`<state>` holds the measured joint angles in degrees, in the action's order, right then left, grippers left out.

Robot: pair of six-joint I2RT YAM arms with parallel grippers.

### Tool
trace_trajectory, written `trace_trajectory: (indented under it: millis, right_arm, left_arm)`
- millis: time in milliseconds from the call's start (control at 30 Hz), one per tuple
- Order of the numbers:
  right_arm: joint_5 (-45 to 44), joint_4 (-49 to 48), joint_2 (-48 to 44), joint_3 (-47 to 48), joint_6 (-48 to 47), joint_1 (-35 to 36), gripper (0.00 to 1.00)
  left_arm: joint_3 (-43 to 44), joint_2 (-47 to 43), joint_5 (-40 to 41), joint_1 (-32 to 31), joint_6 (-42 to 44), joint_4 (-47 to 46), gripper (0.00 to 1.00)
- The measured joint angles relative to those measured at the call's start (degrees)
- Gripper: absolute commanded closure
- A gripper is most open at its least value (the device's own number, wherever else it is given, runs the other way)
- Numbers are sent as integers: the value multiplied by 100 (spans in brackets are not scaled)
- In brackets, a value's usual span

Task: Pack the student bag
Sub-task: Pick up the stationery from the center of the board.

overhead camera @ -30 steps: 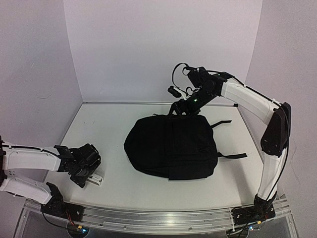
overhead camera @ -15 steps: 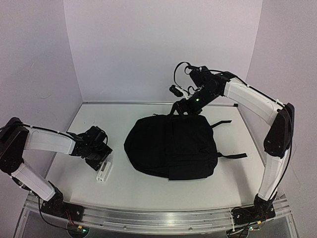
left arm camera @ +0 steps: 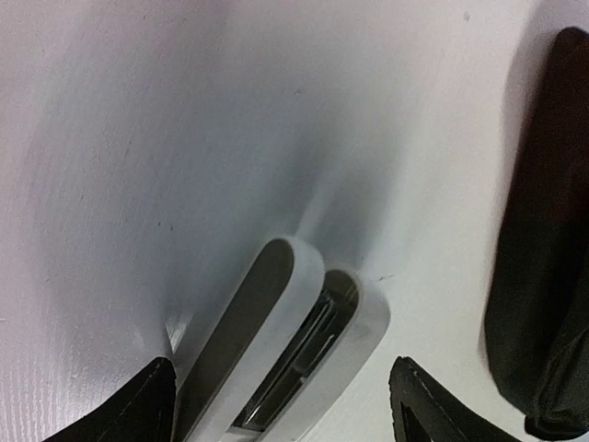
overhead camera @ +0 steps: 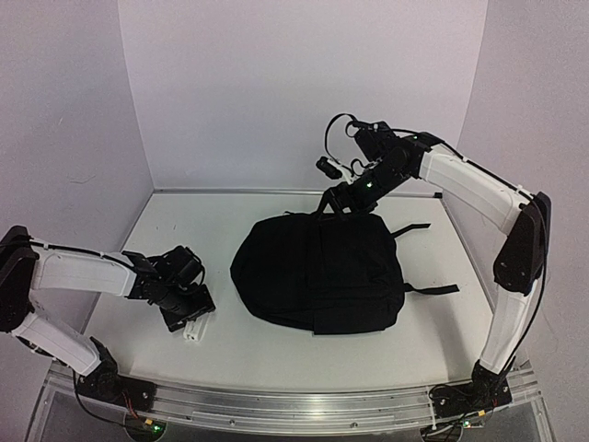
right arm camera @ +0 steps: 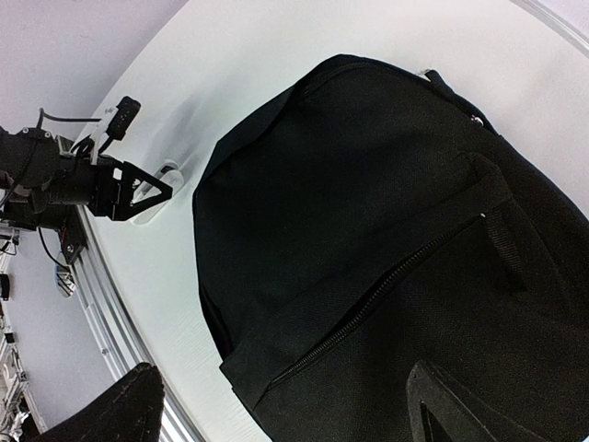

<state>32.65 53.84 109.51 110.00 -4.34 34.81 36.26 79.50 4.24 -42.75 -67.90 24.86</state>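
Bright even light throws soft shadows on the white matte tabletop (overhead camera: 276,354); the large black fabric backpack (overhead camera: 317,272) swallows detail, and the close pale rounded case (left arm camera: 285,341) seems blurred.

The left arm (overhead camera: 83,272) is lying low at the near left, with its forearm extending rightward. Its wrist is dipping, so the left gripper (overhead camera: 189,311) is pointing down, jaws standing spread apart. The right arm (overhead camera: 479,189) is standing tall on the right and arching far and leftward. The right gripper (overhead camera: 333,204) is angling downward, its jaws gaping wide.
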Motion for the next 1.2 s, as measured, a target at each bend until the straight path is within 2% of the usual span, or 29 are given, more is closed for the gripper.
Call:
trace_trajectory:
  millis: [100,267,467,733,967,1200]
  right_arm:
    - [21,0,0,0,0,0,8]
    - [44,-2,0,0,1,0,7]
    - [51,0,0,0,-5,0,3]
    - [44,-2,-1,-13,-84,0,2]
    - [245,-2,-2,-13,-199,0,2]
    - [656,-2,-5,-13,-289,0,2]
  left_arm:
    - [-69,-13,-67,-50,159,62,26]
    - [12,172,1,-137,353,76,45]
    - [428,738,264,-358,528,-35,58]
    - [500,817,384,-435,700,-57,74]
    - [503,466,385,-456,1015,459,80]
    - [652,-619,-38,-458,1816,323,80]
